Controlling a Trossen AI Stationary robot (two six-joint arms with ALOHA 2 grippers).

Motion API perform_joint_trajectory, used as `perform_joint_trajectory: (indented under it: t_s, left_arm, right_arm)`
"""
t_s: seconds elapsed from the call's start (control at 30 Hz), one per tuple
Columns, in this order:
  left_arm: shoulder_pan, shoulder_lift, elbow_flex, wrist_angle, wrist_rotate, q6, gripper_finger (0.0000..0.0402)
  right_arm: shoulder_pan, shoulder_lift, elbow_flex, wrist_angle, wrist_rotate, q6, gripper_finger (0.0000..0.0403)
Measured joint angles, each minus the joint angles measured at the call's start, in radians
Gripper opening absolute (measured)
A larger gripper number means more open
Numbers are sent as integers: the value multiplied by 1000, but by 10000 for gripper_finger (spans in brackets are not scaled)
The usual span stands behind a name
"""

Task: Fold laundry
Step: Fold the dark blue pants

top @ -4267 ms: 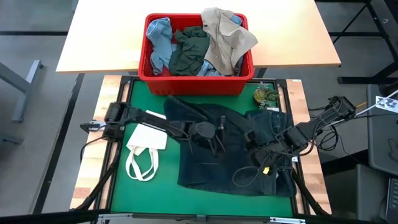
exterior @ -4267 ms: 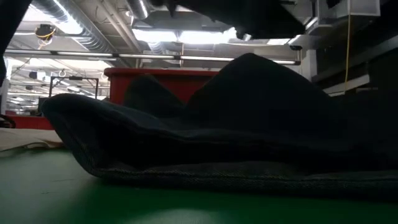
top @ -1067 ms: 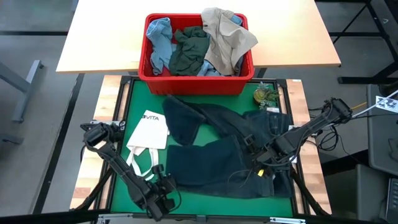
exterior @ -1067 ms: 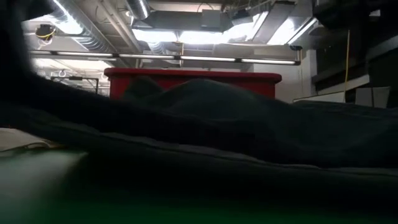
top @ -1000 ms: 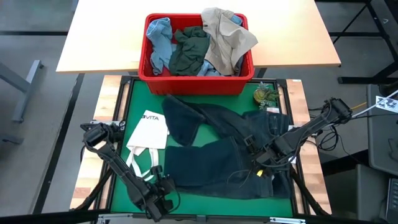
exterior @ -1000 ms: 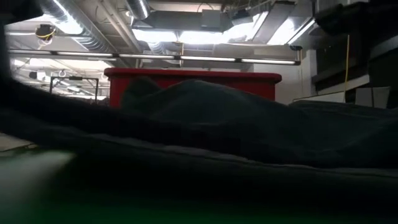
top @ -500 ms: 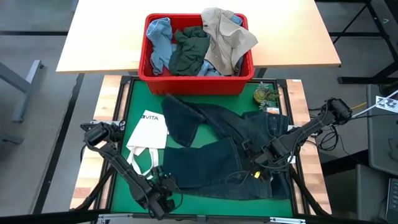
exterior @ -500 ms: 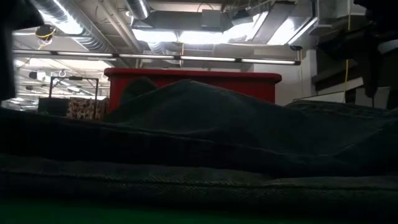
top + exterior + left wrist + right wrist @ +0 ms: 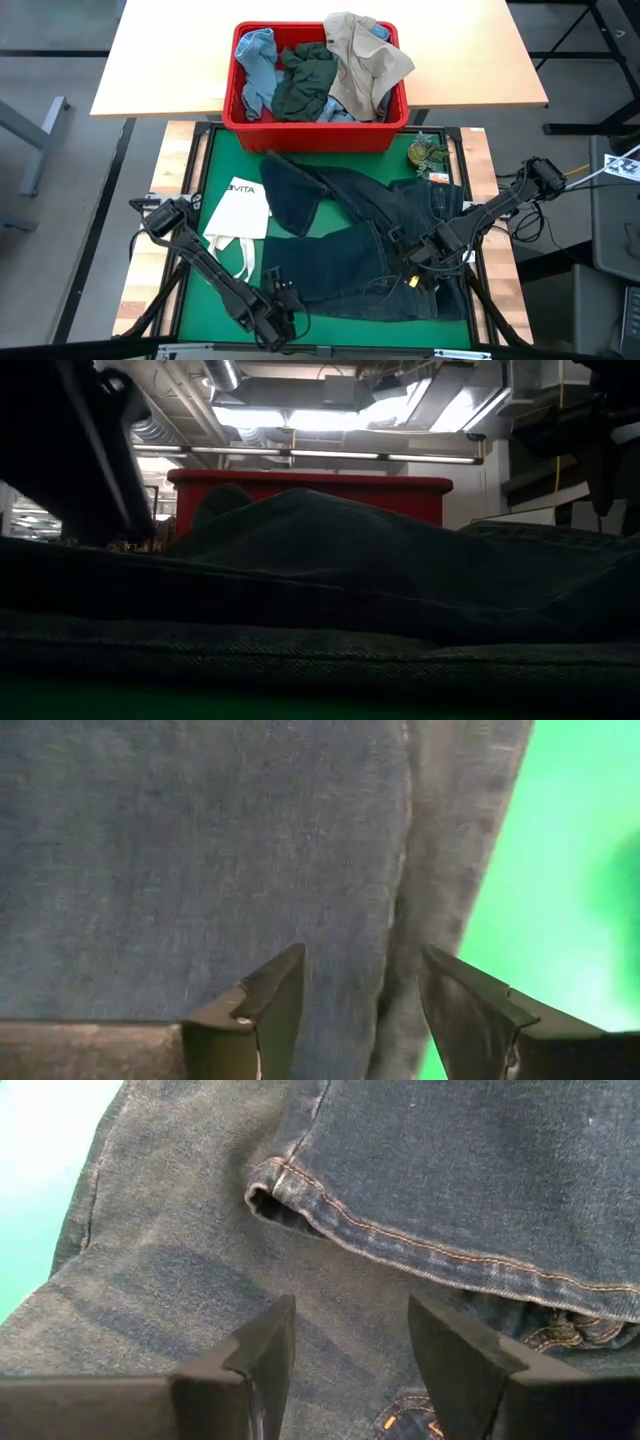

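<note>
Since a second ago the left gripper [image 9: 283, 308] has let go and slid a little rightward along the near edge of the green mat [image 9: 222, 168]; the dark navy jeans [image 9: 350, 240] lie as they did. Its fingers [image 9: 272, 1000] now stand wide, the jeans' hem between them but not pinched. The right gripper [image 9: 420, 262] hangs over the waist end of the jeans, fingers [image 9: 262, 1348] spread with nothing between them, an orange-stitched seam just beyond.

One pair of jeans lies on the mat, one leg folded back toward the red bin [image 9: 314, 128]. The bin holds several garments: light blue pieces [image 9: 258, 62], a dark green-grey piece [image 9: 305, 80] and a beige piece [image 9: 362, 58]. One white tote bag [image 9: 238, 222] lies beside the jeans.

In the low view the jeans block nearly everything; a small greenish object [image 9: 427, 153] at the mat's far corner is hard to make out.
</note>
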Motion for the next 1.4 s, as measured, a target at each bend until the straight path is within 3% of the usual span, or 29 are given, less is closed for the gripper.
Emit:
perform_joint_trajectory:
  t_s: [0.23,0.33,0.43,0.5,0.87,1.27,1.4]
  left_arm:
    - [17,39,0,-6,29,11,169]
    - [20,39,0,-12,41,19,117]
    - [21,38,0,-12,45,23,36]
    - [21,37,6,-19,57,24,13]
    - [-13,35,182,-306,72,27,4]
    - [-90,35,226,-327,139,25,1]
    - [-86,35,226,-323,137,24,1]
  right_arm:
    - [0,0,0,0,0,0,195]
    - [0,0,0,0,0,0,195]
    - [0,0,0,1,0,-1,195]
    - [0,0,0,2,0,-1,195]
    - [0,0,0,2,0,-1,195]
    - [0,0,0,26,0,4,195]
    - [0,1,0,99,-1,102,195]
